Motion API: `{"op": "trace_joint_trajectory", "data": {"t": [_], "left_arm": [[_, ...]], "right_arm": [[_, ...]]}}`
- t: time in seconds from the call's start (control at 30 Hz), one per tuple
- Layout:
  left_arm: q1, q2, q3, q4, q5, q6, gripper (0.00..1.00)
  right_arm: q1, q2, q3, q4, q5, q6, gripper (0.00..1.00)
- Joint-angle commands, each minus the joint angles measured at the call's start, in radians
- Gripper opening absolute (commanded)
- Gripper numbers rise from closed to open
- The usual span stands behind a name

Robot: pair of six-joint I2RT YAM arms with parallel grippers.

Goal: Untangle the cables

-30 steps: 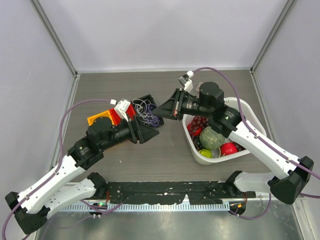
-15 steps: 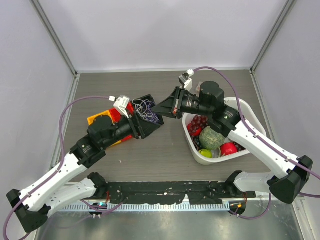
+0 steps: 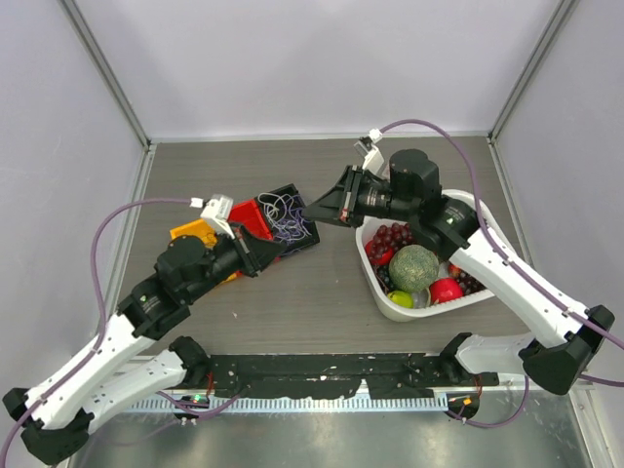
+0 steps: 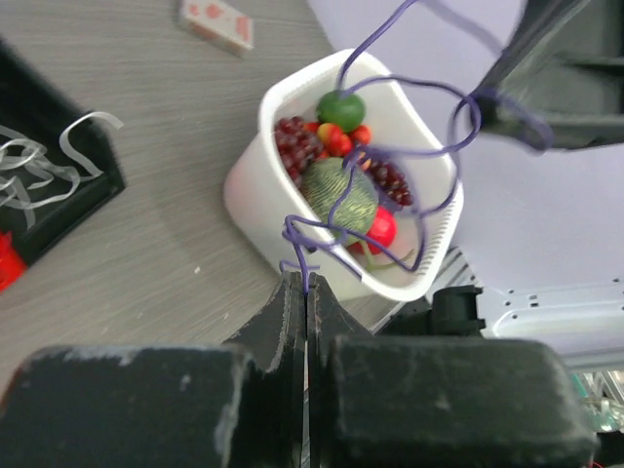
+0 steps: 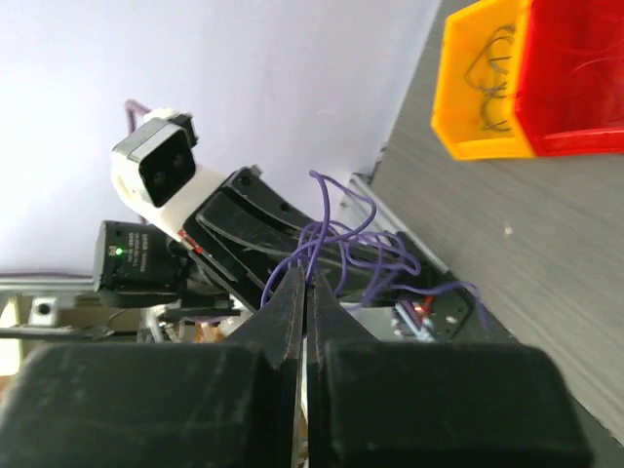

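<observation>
Cables (image 3: 285,207) first: where are they?

Mostly in the black bin (image 4: 73,210), where the white cables (image 4: 39,161) lie coiled. One purple cable (image 4: 293,232) is up in the air, strung between the two arms near the white fruit basket (image 4: 255,195).

Who has it?

Both. The left gripper (image 4: 306,290) has its fingers pressed together on one stretch. The right gripper (image 5: 305,285) is pinched closed on another, and a bunch of loops hangs between them.

Why two holds?

My reading is that with a pinch on each side, drawing the arms apart would pull the loops open. Holding it aloft should also keep it from dragging the white ones along.

Is it free yet?

I judge not. The left wrist view shows crossings and a small kink just above the left fingers, so the strand is slack and looped rather than straight. Whether an end trails back into the bin I cannot tell.

And the other bins?

A red bin (image 5: 575,107) and an orange bin (image 5: 478,127) stand touching side by side. A dark cord (image 5: 492,73) seems to lie in the orange one. They are probably places for separated cords, though that is a guess.

Risk?

A cord this thin may slip from the pinch, or tighten into a knot if pulled hard.
</observation>
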Motion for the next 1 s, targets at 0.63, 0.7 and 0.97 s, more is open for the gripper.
{"op": "trace_joint_trajectory", "data": {"t": [0.63, 0.7, 0.97], "left_arm": [[-0.003, -0.175, 0.223, -0.612, -0.467, -0.071, 0.00], [-0.001, -0.168, 0.257, -0.623, -0.499, -0.065, 0.00], [-0.001, -0.002, 0.390, -0.672, -0.470, -0.051, 0.00]], "right_arm": [[-0.005, 0.065, 0.335, -0.693, 0.411, -0.697, 0.05], [-0.004, 0.065, 0.314, -0.671, 0.388, -0.683, 0.06], [0.018, 0.124, 0.236, -0.453, 0.299, -0.590, 0.04]]}}
